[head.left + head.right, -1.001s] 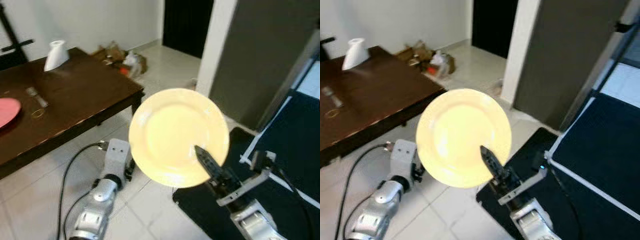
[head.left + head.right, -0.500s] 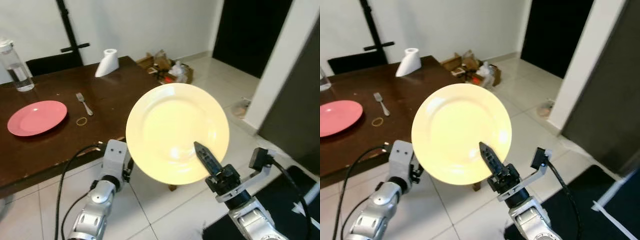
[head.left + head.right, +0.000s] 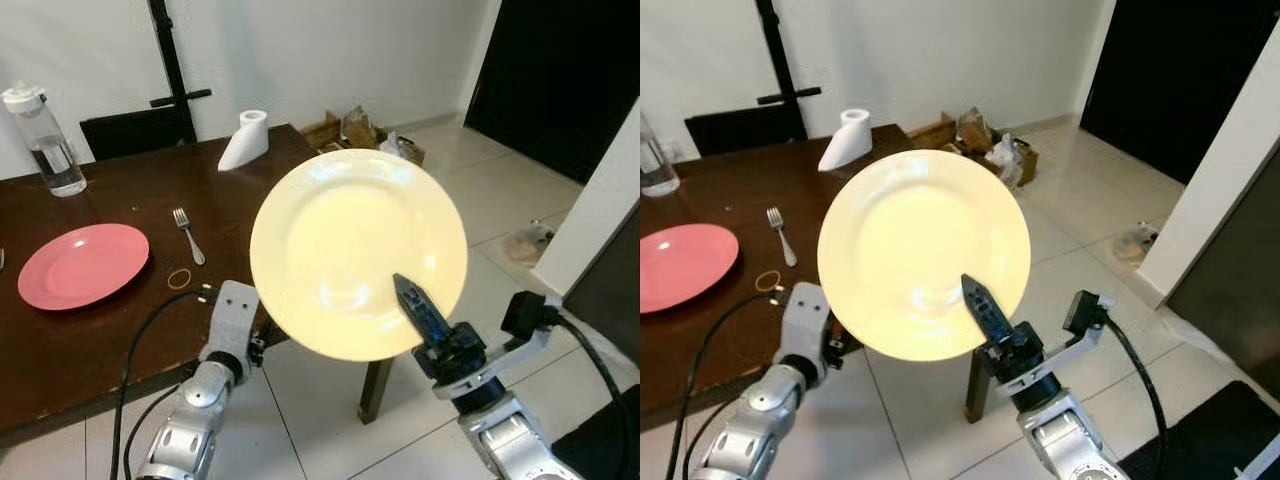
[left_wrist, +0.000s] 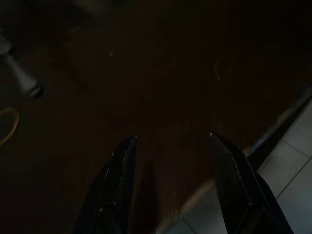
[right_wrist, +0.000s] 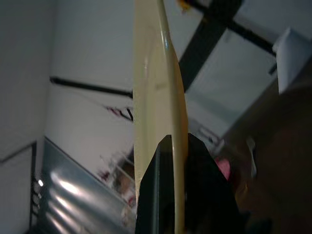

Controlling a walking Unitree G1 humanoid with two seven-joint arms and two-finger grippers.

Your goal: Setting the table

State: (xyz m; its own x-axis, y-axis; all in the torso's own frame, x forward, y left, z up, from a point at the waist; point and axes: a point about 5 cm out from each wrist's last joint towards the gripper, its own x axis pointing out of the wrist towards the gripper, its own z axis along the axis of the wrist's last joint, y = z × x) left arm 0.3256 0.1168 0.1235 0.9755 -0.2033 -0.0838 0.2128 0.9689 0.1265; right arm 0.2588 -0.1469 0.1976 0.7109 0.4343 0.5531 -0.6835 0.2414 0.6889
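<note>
Right gripper [image 3: 415, 305] clamped on yellow plate [image 3: 355, 250] | wooden table [image 3: 110, 330] swung closer into view | left gripper [image 4: 170, 146] held open, idle | placement judged near

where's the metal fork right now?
The metal fork lies on the dark wooden table, between the round pink plate on the robot's left and the held cream plate, with a rubber band just near of it.
</note>
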